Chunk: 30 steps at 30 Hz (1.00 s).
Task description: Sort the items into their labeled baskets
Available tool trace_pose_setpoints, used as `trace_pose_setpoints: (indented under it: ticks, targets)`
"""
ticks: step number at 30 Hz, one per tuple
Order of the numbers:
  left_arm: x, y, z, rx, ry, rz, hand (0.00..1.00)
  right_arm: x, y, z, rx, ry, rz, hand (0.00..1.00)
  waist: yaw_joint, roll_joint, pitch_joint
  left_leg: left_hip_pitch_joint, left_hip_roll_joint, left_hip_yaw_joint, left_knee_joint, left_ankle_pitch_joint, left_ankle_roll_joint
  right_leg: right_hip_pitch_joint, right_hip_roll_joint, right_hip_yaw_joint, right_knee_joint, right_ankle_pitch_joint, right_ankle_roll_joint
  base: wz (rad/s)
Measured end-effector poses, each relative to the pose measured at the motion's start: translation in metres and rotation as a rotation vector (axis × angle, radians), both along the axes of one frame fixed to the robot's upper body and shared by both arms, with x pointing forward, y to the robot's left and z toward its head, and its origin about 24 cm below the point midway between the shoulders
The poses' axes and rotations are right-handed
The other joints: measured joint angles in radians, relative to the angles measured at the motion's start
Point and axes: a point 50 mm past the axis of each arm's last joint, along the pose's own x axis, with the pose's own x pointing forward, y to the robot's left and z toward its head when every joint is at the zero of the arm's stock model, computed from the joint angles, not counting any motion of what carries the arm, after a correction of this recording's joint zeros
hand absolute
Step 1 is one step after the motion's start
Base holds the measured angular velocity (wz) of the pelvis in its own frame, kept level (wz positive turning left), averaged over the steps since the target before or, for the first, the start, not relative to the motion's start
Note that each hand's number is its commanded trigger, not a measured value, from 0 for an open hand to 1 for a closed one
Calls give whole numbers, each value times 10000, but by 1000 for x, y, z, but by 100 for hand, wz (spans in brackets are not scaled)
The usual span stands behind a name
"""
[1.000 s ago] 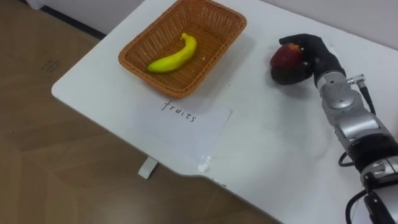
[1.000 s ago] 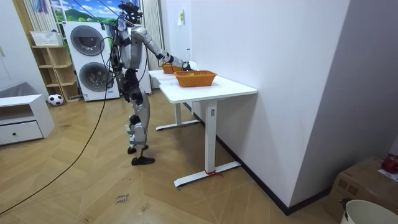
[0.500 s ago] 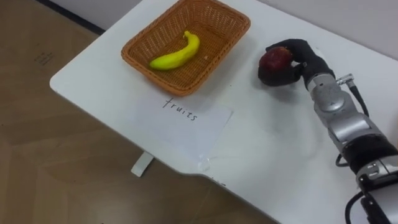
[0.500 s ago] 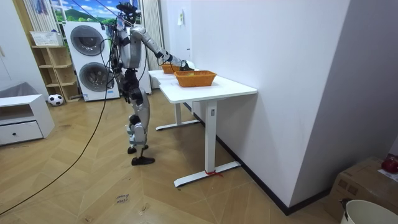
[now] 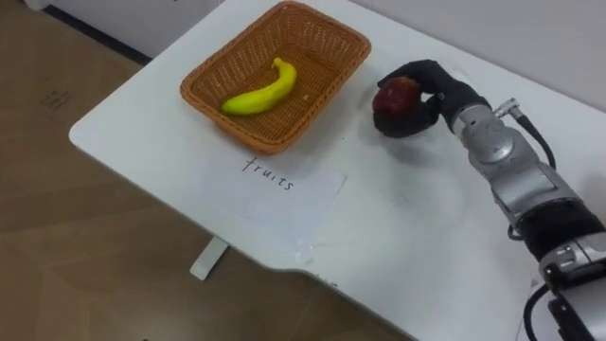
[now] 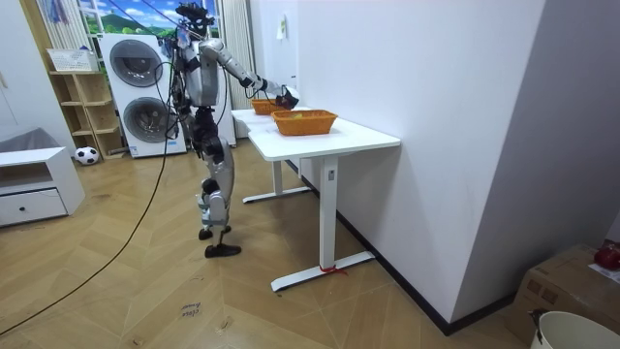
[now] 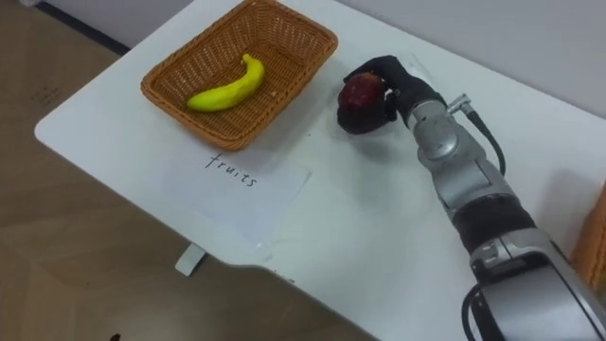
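Note:
A red apple [image 5: 394, 94] is held above the white table [image 5: 407, 227], just right of the wicker fruit basket [image 5: 220, 83]. My right hand [image 5: 428, 85] is shut on it, black fingers curled round it; the same apple [image 7: 360, 94] and hand [image 7: 392, 83] show in the right eye view. A yellow banana [image 5: 258, 87] lies inside the basket. A paper label [image 5: 275, 183] with handwriting lies on the table in front of the basket. In the room view I stand at the table's side with the right arm stretched out beside the basket [image 6: 303, 121].
The table's near edge and rounded corner [image 5: 90, 133] lie to the left, with wood floor beyond. A second wicker basket [image 6: 263, 105] stands farther along the table, and its edge [image 7: 595, 242] shows at the right. A wall runs along the table's far side.
My right hand has carried the apple leftward, closer to the fruit basket's right rim. The basket and banana stay put.

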Motion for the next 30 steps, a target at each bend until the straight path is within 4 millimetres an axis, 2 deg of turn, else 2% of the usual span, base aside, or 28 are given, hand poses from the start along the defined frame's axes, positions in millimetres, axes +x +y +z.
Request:
trace_pose_setpoints:
  ticks: [6, 10, 15, 22, 30]
  targets:
    - [-3, 5, 0, 116, 191, 296, 0, 2, 6, 10, 8, -345, 203, 100, -35, -35, -82, 365, -3, -20, -46, -1, -1, 364, 3, -2, -4, 1, 4, 1]
    - [-5, 7, 0, 184, 272, 423, 0, 3, 8, 15, -112, -337, 258, 100, -117, 12, -99, 467, 2, -46, -59, -6, 1, 453, 17, -32, 24, 6, 11, 0]
    - [-11, 8, -1, 164, 530, 484, 0, 3, 15, 24, -57, -579, 630, 100, -140, 71, -108, 537, 11, -91, -45, -2, 6, 556, 49, -59, 18, 36, -16, 2]
    - [-15, 7, -1, 63, 593, 489, 0, 1, 26, 44, 26, -1443, 1056, 100, -138, 81, -105, 694, -27, -369, -56, -2, 5, 876, 71, -178, -79, 32, -9, 13]
    - [-15, 6, 0, -57, 537, 445, 0, 1, 29, 48, 152, -1681, 1068, 100, 44, 81, -105, 712, -34, -511, -70, -4, 2, 944, 95, -29, -137, 19, 23, 7]
